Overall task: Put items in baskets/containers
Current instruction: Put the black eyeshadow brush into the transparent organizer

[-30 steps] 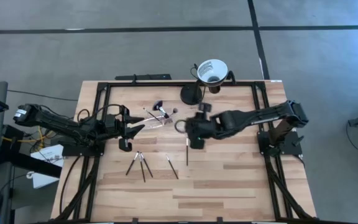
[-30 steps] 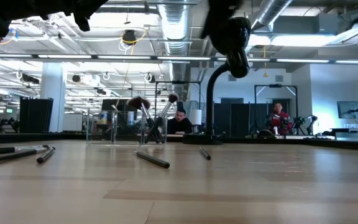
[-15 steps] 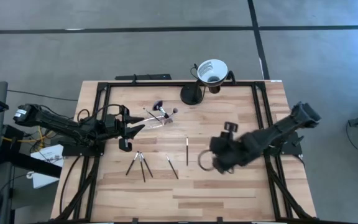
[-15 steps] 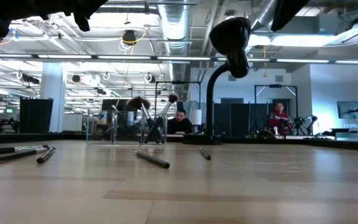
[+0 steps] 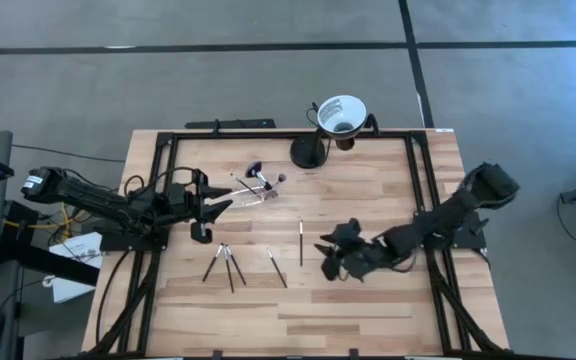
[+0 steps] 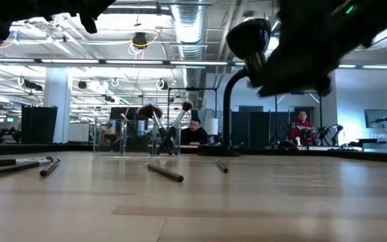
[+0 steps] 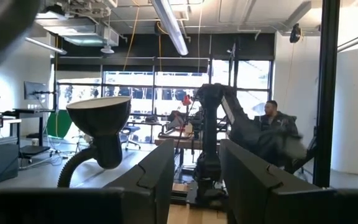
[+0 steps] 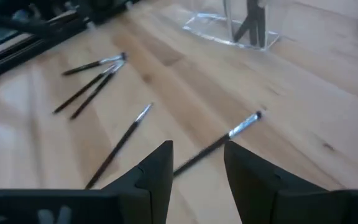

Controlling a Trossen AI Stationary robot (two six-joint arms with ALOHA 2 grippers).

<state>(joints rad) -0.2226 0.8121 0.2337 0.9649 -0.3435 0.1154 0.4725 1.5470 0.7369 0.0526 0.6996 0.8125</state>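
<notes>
Several thin dark makeup brushes lie flat on the wooden table: one (image 5: 301, 243) nearest my right gripper, one (image 5: 276, 267) beside it, and a fanned cluster (image 5: 225, 265). The clear holder (image 5: 258, 187) stands toward the far side with a few brushes leaning in it, also clear holder (image 8: 241, 28). My right gripper (image 5: 333, 255) hovers open above the table, right of the single brush (image 8: 219, 142), which shows just beyond its fingertips. My left gripper (image 5: 216, 207) waits open, left of the holder.
A black desk lamp with a white-lined shade (image 5: 340, 113) sits at the table's far edge. A black frame (image 5: 168, 140) runs around the tabletop. Bare wood (image 5: 368, 310) lies along the near side. People sit in the room beyond.
My right gripper has swung away from beside the clear holder toward the table's near edge and right, then come back a little leftward toward the single brush, its fingers now pointing at the loose brushes. The brushes and holder have stayed in place.
</notes>
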